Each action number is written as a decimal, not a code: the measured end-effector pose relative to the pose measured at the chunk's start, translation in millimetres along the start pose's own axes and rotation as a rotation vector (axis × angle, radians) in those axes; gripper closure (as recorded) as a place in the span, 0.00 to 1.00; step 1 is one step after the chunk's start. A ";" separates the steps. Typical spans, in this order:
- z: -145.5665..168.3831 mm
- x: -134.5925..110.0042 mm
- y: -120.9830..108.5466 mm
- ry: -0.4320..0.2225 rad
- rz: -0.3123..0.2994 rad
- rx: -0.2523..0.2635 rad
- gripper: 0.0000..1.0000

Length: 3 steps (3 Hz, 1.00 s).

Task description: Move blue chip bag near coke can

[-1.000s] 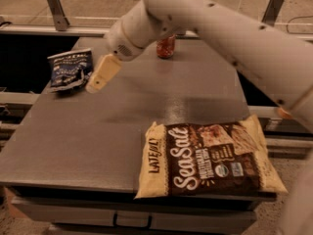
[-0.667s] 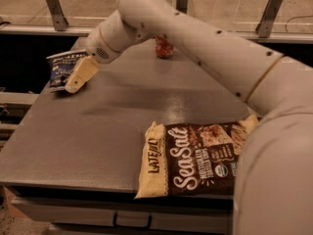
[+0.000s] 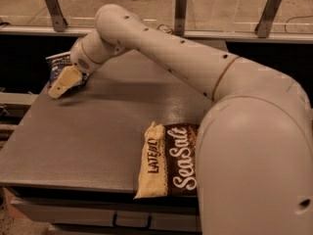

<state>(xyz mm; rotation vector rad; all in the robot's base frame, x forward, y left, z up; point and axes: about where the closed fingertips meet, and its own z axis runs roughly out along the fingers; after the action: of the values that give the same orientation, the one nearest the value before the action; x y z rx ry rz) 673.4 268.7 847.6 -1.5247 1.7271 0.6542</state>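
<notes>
Jaws, far corner of tabletop, frame-left: can't tell whether they stand open, closed or gripping anything, since the tan gripper (image 3: 62,83) reads as one solid block from this angle. It points down and toward frame-left, its tip at or just above the surface, w/ a faint shadow under it.

Directly behind the gripper lies the blue chip bag (image 3: 55,62), at the tabletop's far edge on the frame-left side. Only its upper part shows: dark blue foil, white lettering, pale rim. The rest is covered by the gripper and the rounded white wrist (image 3: 89,57). The gripper overlaps the bag in view; actual contact can't be confirmed.

From the wrist, the white arm (image 3: 195,67) runs back across the tabletop toward frame-right, then bends into a bulky joint that fills the lower-right fgd.

The grey tabletop (image 3: 98,131) carries two other items: the red coke can, toward the far edge and hidden behind the arm, and a large brown-and-cream "Sea Salt" bag (image 3: 168,163), flat at the near edge, well apart from the blue bag. Its frame-right portion is hidden by the arm.

Below the front edge, a dark drawer handle (image 3: 131,223). In the bkgd., a low rail w/ upright metal posts (image 3: 181,11) and pale flooring beyond.
</notes>
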 end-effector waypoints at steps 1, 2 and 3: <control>10.6 15.4 -7.2 0.022 0.056 0.036 0.16; 10.7 18.7 -9.8 0.028 0.068 0.051 0.39; 9.2 16.7 -10.1 0.028 0.068 0.051 0.62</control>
<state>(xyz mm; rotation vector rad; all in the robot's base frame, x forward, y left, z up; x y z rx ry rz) 684.5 263.8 829.8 -1.4522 1.8099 0.6209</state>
